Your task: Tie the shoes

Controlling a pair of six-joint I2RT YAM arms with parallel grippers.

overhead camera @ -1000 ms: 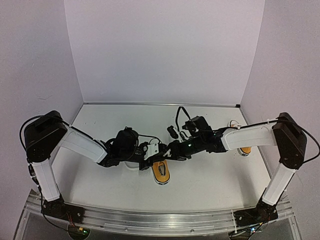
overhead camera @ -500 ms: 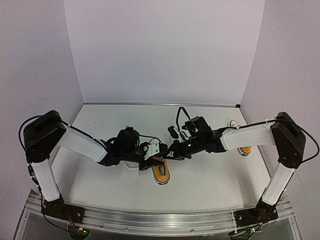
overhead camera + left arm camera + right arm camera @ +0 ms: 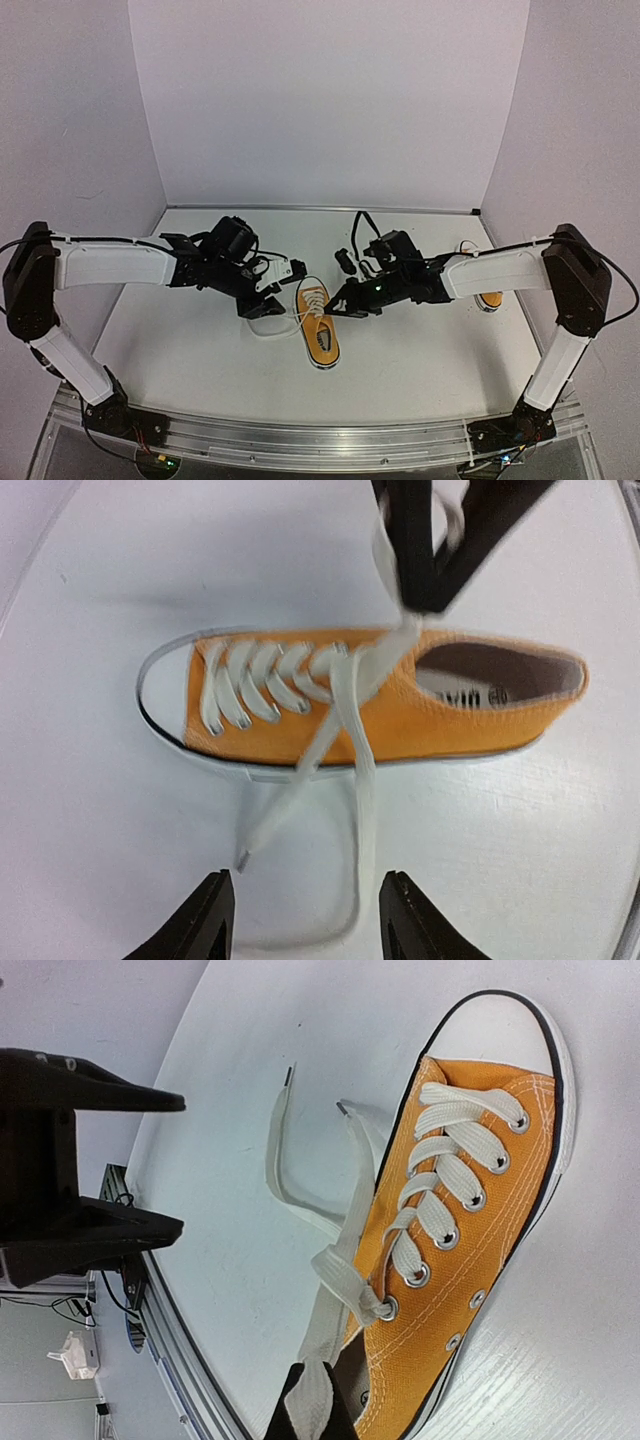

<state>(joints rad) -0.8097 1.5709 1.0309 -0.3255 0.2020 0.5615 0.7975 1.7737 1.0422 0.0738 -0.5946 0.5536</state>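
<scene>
1. Looking from the top cam: got one orange shoe (image 3: 322,340) sitting sole-down around the middle of the table (image 3: 420,370), between the two arms.
2. Spotted the other shoe (image 3: 490,299) way off on the right side, mostly hidden behind the right arm.
3. Got the right gripper (image 3: 315,1405) pinched tight on a white lace (image 3: 340,1270), right by the ankle opening, just past the top eyelet.
4. Found the left gripper (image 3: 310,905) hanging beside the middle shoe and apart from it, fingers spread wide and gripping nothing.
5. Seeing the rest of the lace sprawled loose on the table, in the gap between that left gripper and the shoe, both tips lying flat.
</scene>
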